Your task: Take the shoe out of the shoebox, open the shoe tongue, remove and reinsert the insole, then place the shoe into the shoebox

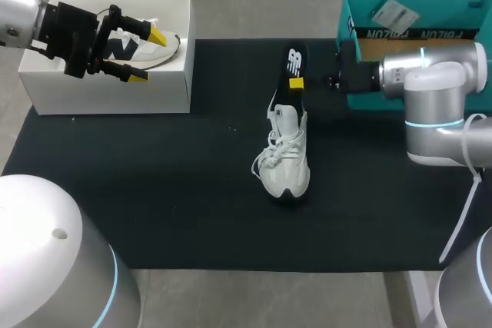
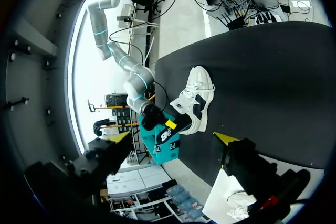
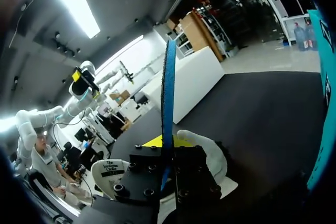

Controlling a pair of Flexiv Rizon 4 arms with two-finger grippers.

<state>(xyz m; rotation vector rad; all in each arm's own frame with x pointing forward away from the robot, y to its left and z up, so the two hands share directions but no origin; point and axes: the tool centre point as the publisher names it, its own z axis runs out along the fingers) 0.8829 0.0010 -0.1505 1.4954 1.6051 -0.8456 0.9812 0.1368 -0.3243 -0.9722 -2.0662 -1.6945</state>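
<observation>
Insole (image 1: 295,59) sits clamped between the fingers of the right gripper (image 1: 296,82) at the heel of the sneaker (image 1: 286,155) on the counter (image 1: 169,213), seemingly angled for reinsertion; left gripper (image 1: 144,53) hangs over the white shoebox (image 1: 108,94), fingers apart.

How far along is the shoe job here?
Done: white lace-up shoe lies out on the black mat. In hand: right tool grips the black insole, its end at the shoe's opening; coming out or going back in, unclear. Remaining: boxing the shoe.
</observation>
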